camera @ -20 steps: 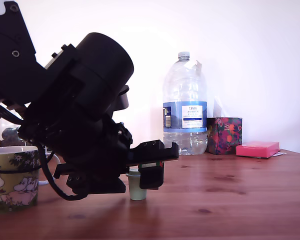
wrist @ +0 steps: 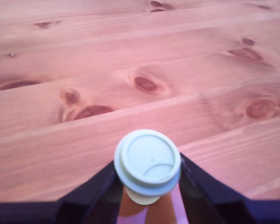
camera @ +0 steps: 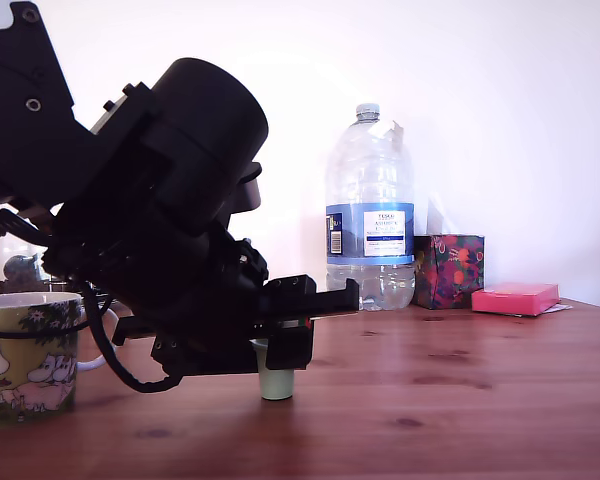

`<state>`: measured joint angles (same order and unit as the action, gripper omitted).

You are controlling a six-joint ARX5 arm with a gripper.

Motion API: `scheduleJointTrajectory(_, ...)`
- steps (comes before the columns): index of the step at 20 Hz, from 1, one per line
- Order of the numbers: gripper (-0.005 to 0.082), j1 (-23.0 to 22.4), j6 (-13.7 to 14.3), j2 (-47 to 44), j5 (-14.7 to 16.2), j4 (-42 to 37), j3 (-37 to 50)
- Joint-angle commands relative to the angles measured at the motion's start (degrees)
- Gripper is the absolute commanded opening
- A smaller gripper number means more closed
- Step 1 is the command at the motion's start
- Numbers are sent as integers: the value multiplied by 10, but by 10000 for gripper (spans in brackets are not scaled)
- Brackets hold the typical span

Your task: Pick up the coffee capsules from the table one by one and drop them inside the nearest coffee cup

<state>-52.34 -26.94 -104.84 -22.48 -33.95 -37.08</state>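
Step in hand: acquisition of the pale green, tapered plastic coffee capsule with a wider round lid [wrist: 147, 161]. The capsule stands upright on the reddish-brown wooden table with dark knots [camera: 460, 400], base in contact with the surface. In the exterior view it is to the right of the olive-green ceramic coffee cup with white cartoon figures and a white rim [camera: 25, 355], and clearly apart from it. The black gripper [camera: 292, 352] of the arm is lowered over the capsule, with one finger on each side of it. In the wrist view the two black fingers [wrist: 100, 191] flank the capsule body below the lid, and a strip of table shows between the body and each finger. The jaws are therefore judged to be spread and not yet clamping; whether they touch the lid edge cannot be told. No lift has begun. A second capsule is not visible in either view. The next move calls for bringing the jaws together on the tapered body just under the lid, so that the lid rim acts as a stop against slipping. Then raise the capsule straight up until it clears the cup rim and carry it toward the exterior view's left. Position it over the cup mouth and release it there. The capsule is light and narrow at the base, so an off-centre squeeze is likely to tip it. The clear plastic water bottle with a blue label [camera: 370, 215] stands well behind and does not obstruct the transfer path.
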Motion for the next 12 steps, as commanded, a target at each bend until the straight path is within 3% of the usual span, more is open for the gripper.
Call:
scheduleJointTrajectory(1, 231, -2, 5, -18, -1, -4, -3)
scheduleJointTrajectory(6, 231, -8, 5, -18, -1, -7, -3)
scheduleJointTrajectory(12, 231, -22, 50, 1, 0, -17, -3)
